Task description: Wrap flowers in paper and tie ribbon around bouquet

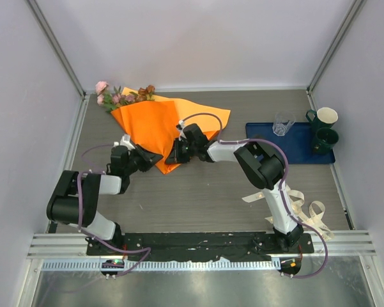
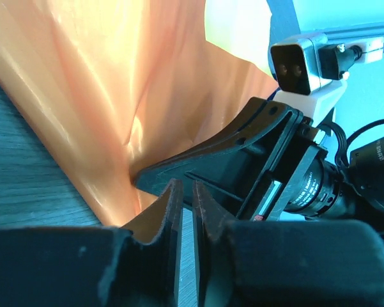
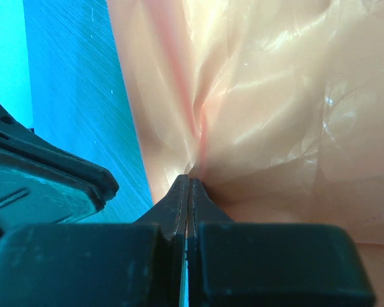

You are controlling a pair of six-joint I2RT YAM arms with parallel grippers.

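Bouquet [image 1: 140, 112]: one, and it's lying at the far left of the table [image 1: 204, 198], with the cone tip pointing back toward your arm bases.
Flowers [image 1: 118, 97]: one small bunch of pink and brownish blooms with green leaves, poking out of the wide end.
Paper [image 1: 198, 118]: one orange sheet, rolled round the stems, with a loose flap spreading right.
Right gripper [image 3: 189, 185]: your jaws are pressed together on the paper's narrow end, and a crease runs up from the tips.
Left gripper [image 2: 186, 192]: it sits just beside the right one. The jaws are a narrow slit apart with table showing through and nothing between them.
Ribbon [image 1: 254, 197]: one, in loose loops by your right arm's base, well apart from the bouquet.
Tray [image 1: 300, 146]: one, blue, on the right.
Glass [image 1: 283, 124]: one, clear, on the tray.
Mugs [image 1: 324, 141]: two, dark green, on the tray.
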